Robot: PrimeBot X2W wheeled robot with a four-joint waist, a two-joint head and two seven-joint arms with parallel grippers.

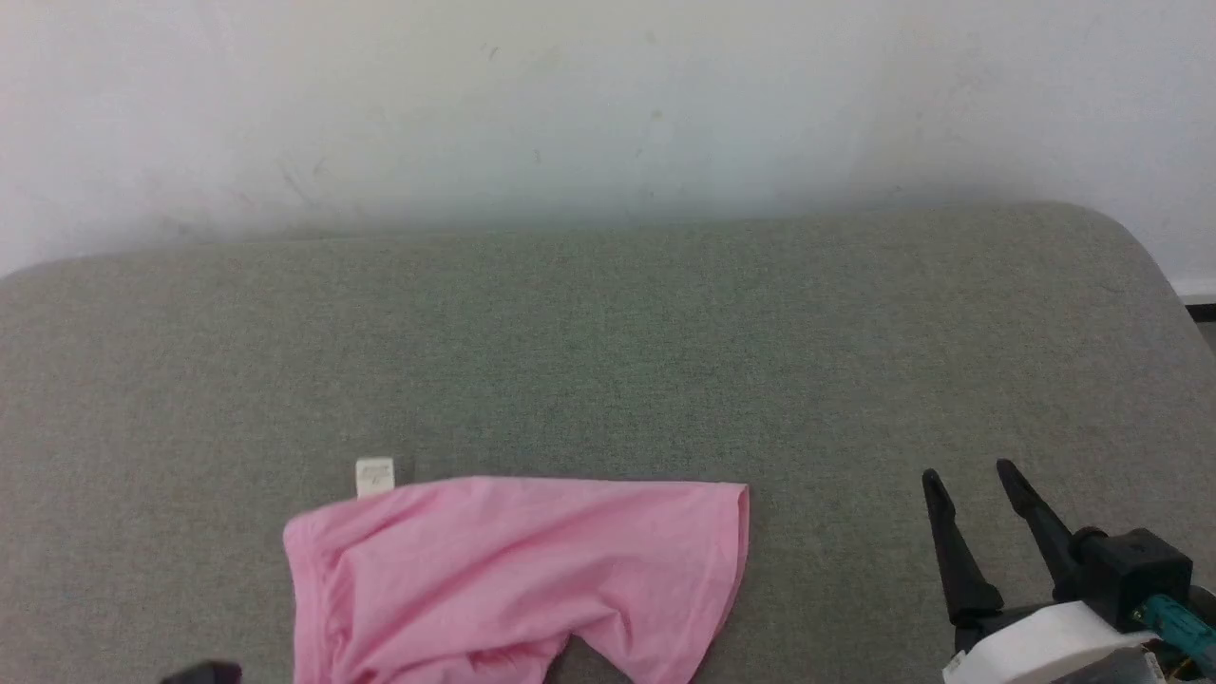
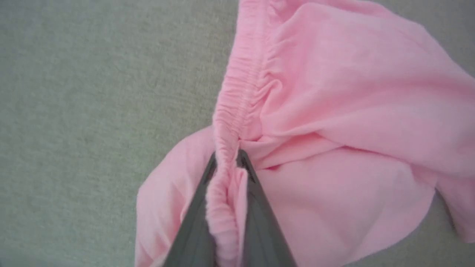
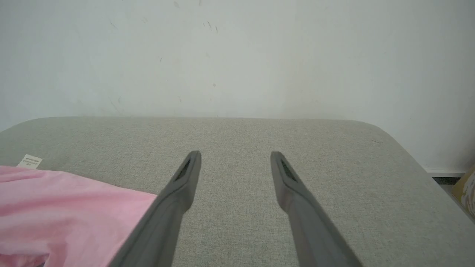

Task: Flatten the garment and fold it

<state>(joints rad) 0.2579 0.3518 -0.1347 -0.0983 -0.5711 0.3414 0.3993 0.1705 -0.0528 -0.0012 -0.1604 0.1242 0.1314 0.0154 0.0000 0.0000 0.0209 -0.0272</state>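
**Head view.** The right gripper (image 1: pixel 967 471) sits low at the right, its two long, dark, tapered fingers spread apart over bare fabric. Well off to its left lies the garment (image 1: pixel 513 570), soft pink cotton, lightly creased, with a straight far edge and one leg hem nearest this gripper. A small white label (image 1: pixel 374 477) pokes out past the far edge, at the end away from the gripper. All of it rests on a grey woven cushion (image 1: pixel 608 332) with rounded corners. Beyond the cushion rises a scuffed white wall (image 1: pixel 608 104).

**Left wrist view.** The left gripper (image 2: pixel 227 155) is clamped on the gathered elastic waistband (image 2: pixel 241 85). The ruffled band is pinched between its grey fingers and runs on ahead of the tips. Loose pink folds bulge to the right of the fingers, and a smaller flap lies to their left, with cushion weave beyond it.

**Right wrist view.** The right gripper's fingers stand wide over the weave. The left finger hides part of the garment's edge, and the label lies farther left. Far right, past the cushion's corner, is a tan object (image 3: pixel 468 189), too cropped to identify.
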